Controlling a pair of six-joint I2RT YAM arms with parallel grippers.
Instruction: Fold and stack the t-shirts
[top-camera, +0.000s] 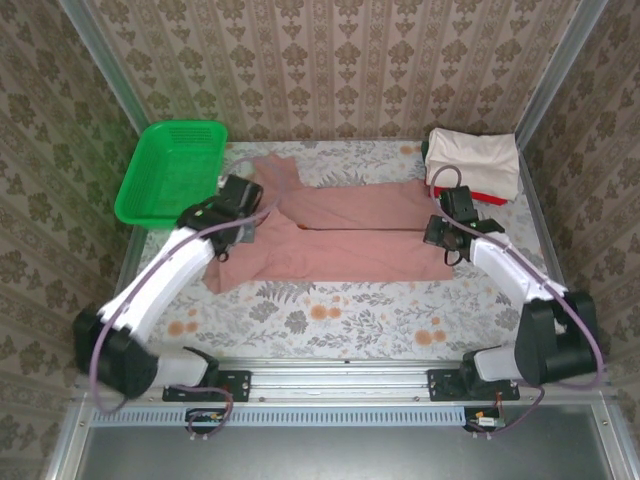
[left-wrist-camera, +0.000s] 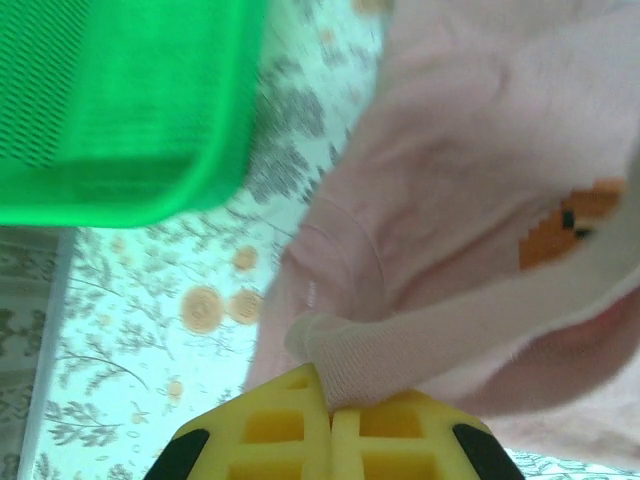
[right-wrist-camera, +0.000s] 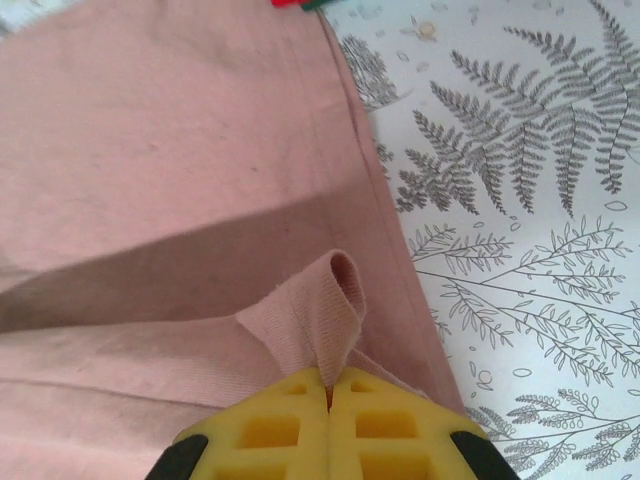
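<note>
Grip | left claw (left-wrist-camera: 330, 405), right claw (right-wrist-camera: 328, 385) | clamped on pink t-shirt (top-camera: 340, 238)

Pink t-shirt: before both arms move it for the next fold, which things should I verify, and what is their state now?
1. Left gripper shut on a fold of the pink t-shirt: ok.
2. Right gripper shut on its hem: ok.
3. Green basket apart from the cloth: ok.
4. Cloth lying smooth near the left gripper: not ok, bunched.
5. Pink cloth apart from the cream t-shirt stack: cannot tell.
</note>
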